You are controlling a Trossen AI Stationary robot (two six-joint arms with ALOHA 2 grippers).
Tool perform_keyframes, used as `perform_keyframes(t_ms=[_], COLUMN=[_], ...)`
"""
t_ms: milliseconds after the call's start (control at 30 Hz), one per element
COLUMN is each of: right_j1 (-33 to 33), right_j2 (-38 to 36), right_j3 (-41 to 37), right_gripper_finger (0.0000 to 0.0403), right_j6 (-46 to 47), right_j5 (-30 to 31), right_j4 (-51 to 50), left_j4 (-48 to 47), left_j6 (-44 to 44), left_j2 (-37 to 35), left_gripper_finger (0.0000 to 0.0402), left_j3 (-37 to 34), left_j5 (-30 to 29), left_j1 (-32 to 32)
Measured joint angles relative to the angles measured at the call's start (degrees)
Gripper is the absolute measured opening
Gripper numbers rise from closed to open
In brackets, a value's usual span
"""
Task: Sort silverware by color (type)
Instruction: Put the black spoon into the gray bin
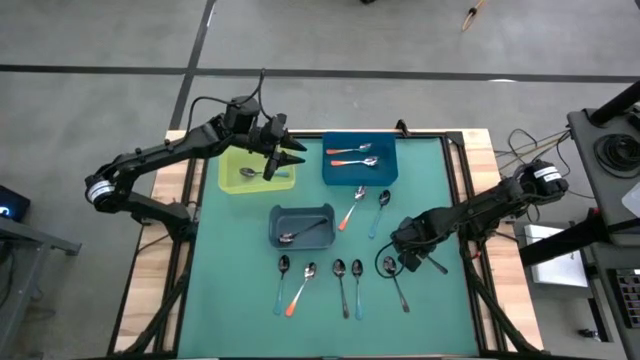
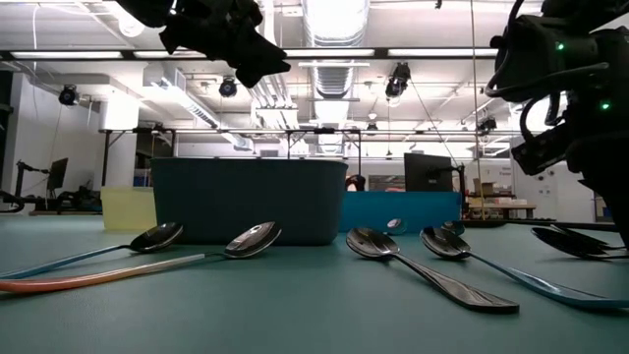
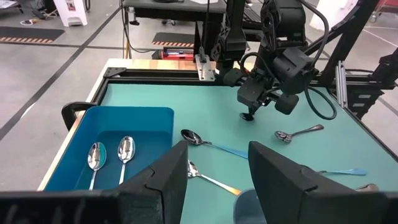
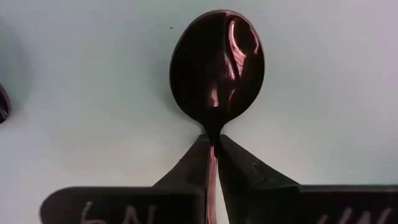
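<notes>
Bare mat (image 1: 455, 180) lies open right of the blue bin (image 1: 358, 162).

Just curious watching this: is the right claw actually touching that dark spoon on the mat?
Touching. The right wrist view shows the right gripper with both fingertips closed against the neck of the dark spoon, no gap.

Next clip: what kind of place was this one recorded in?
Most likely a robotics lab or workshop, not a home. The low view shows ceiling strip lights and a monitor on a bench; the high view shows bare concrete floor around the green-topped table.
</notes>
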Motion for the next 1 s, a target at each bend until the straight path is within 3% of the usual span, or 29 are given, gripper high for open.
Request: perform_keyframes(t_ms=[167, 500, 800, 1000], right_j1=[0.00, -0.15, -0.69, -3.07], right_j2=[-3.12, -11.17, -11.46, -11.07], right_j3=[0.37, 5.93, 13.01, 17.30], right_gripper_finger=[0.0013, 0.0012, 0.0012, 0.0012], right_j6=[1.17, 1.99, -4.44, -14.52], right_j5=[0.22, 13.82, 25.53, 30.02], right_j4=[-0.57, -1.49, 0.37, 6.68], left_j4=[0.01, 0.09, 0.04, -1.92], left_j6=[0.21, 2.17, 3.19, 3.04], left_j2=[0.00, -0.02, -0.02, -0.47], left_gripper_finger=[0.0151, 0.0151, 0.0151, 0.0151], left_j3=[0.00, 0.00, -0.02, -0.42], left_j5=[0.00, 0.00, 0.01, 0.08], left_j1=[0.08, 0.28, 0.33, 0.51])
